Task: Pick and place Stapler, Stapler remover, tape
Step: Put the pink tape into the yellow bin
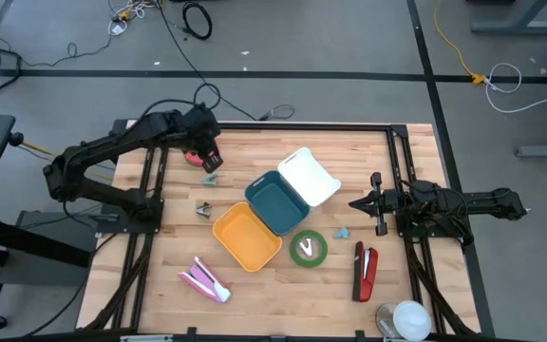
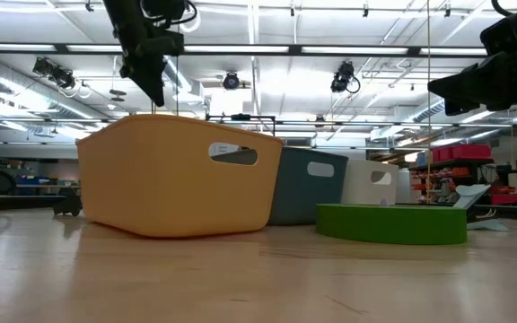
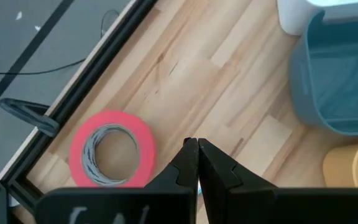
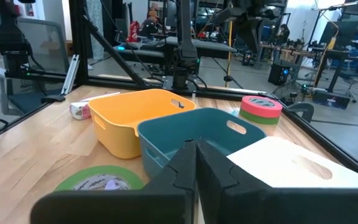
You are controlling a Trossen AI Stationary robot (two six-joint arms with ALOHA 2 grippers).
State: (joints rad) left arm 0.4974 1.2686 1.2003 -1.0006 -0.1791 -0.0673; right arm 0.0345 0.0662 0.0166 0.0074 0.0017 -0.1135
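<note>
The left gripper [image 3: 197,144], fingers pressed together, hangs above the red tape [image 3: 111,149] near the worktop's [image 1: 283,294] far-left edge. The right gripper [image 1: 355,202], fingers together, waits by the right edge, the stapler [image 1: 365,273] near the front-right corner.

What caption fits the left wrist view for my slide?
Left gripper, shut and empty, hovers beside the pink tape roll near the teal bin.

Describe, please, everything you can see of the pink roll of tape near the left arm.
The pink tape roll is a flat ring with a salmon-pink outer band and a grey inner core, empty in the middle. It lies flat on top of a green tape roll on the wooden table, close to the black frame rail at the table's edge. The left tool, shut, hangs just beside it; nothing else visibly touches the roll.
</note>
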